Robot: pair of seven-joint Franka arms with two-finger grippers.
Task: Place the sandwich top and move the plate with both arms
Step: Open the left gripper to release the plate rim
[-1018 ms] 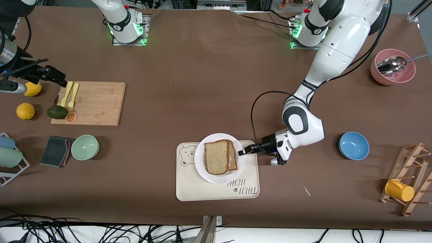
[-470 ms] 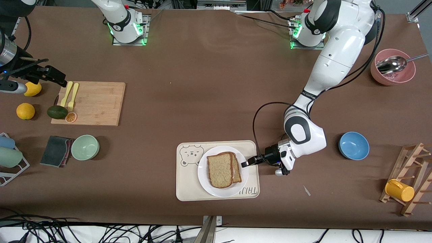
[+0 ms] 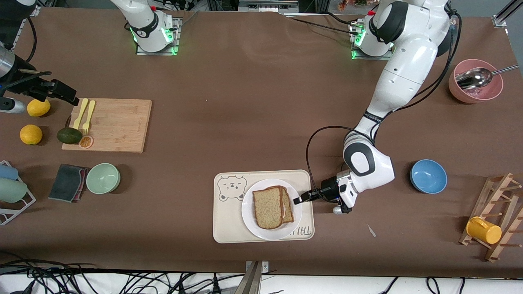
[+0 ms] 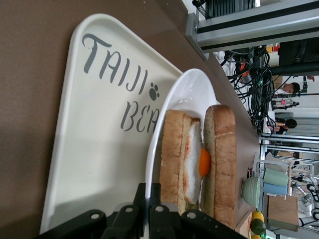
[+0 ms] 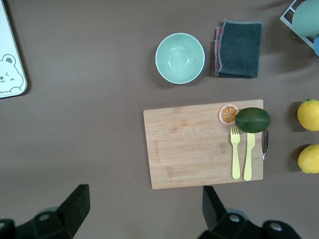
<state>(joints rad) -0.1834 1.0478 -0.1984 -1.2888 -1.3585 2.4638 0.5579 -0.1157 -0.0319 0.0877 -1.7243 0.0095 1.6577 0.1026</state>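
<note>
The white plate (image 3: 250, 212) lies on the cream bear tray (image 3: 227, 226), toward the tray's nearer edge. The sandwich top (image 3: 267, 208), a speckled tan slice, lies on a second slice with egg, shifted a little toward the right arm's end. In the left wrist view the plate's rim (image 4: 155, 139) runs into my left gripper (image 4: 151, 193), with the sandwich top (image 4: 223, 159) above the egg. My left gripper (image 3: 298, 200) is shut on the plate's rim at the side toward the left arm's end. My right gripper (image 3: 64, 93) hangs open over the table beside the cutting board (image 5: 202, 144), its own wrist view showing it (image 5: 144, 209) empty.
The cutting board (image 3: 112, 124) holds a yellow fork and a yellow knife, an avocado and an orange slice, with two lemons (image 3: 31, 134) beside it. A green bowl (image 3: 103, 178) and a grey cloth sit nearer the camera. A blue bowl (image 3: 428, 176), a pink bowl with a spoon (image 3: 476, 85) and a wooden rack with a yellow cup lie toward the left arm's end.
My left gripper has pulled the plate with the sandwich nearer to the front camera across the tray. My right gripper has hardly moved.
</note>
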